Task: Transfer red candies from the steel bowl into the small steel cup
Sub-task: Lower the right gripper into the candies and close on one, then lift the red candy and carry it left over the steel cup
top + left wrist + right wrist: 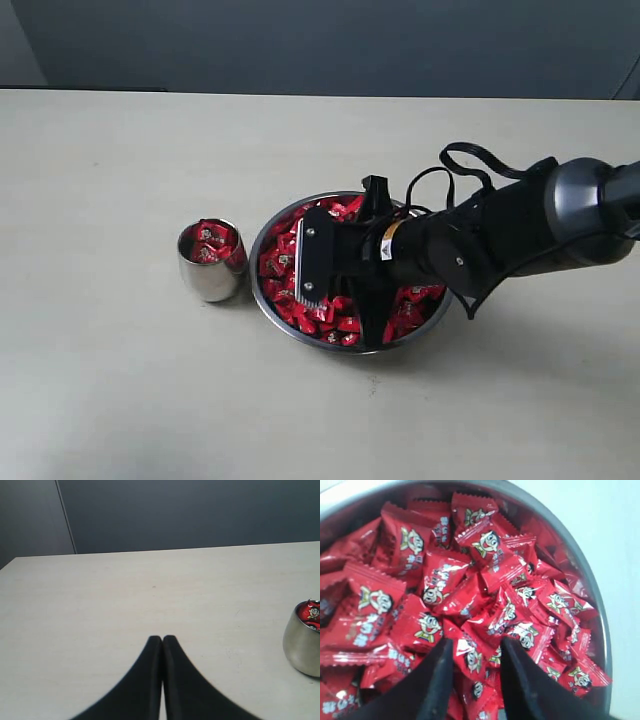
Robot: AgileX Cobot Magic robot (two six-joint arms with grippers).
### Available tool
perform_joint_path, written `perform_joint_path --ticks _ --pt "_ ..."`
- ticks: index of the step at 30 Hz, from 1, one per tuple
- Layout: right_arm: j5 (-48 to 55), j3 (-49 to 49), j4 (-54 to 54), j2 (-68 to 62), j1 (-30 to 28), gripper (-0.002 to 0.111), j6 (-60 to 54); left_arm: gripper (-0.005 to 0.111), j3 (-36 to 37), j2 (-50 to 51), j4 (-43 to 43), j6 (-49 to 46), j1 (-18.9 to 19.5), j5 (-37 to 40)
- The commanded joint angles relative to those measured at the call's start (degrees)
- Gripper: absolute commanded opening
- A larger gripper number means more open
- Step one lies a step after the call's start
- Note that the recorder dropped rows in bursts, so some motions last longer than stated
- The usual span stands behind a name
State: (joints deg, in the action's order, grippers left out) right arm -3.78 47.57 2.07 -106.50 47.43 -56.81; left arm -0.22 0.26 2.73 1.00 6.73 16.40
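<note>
Many red candies (435,580) in steel bowl (256,262), right gripper (476,644) astride one mid-bowl, grip unclear, left gripper (162,640) pressed together

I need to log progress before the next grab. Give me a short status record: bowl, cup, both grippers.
steel bowl: heaped with red candies
small steel cup: upright, close beside the bowl, red candies up to its rim
right gripper: down in the bowl, jaws apart with a candy between them; grip unclear
left gripper: shut, empty, over the table
</note>
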Motion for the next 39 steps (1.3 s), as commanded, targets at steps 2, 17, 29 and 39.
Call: perform_joint_path --ticks 2,17,29,39 --pt "-1.20 0.18 -0.04 -0.20 0.01 0.032 -0.03 0.000 0.22 -0.26 -0.16 0.09 0.03 -0.11" --pt "-1.19 0.18 0.10 -2.96 0.01 0.027 -0.03 0.000 0.22 -0.26 -0.16 0.09 0.03 -0.11" --pt "1.90 0.18 0.21 2.55 0.01 0.000 -0.03 0.000 0.22 -0.26 -0.16 0.09 0.03 -0.11" --pt "-5.25 0.80 28.09 10.24 0.01 -0.001 0.11 0.000 0.22 -0.26 -0.16 0.09 0.03 -0.11"
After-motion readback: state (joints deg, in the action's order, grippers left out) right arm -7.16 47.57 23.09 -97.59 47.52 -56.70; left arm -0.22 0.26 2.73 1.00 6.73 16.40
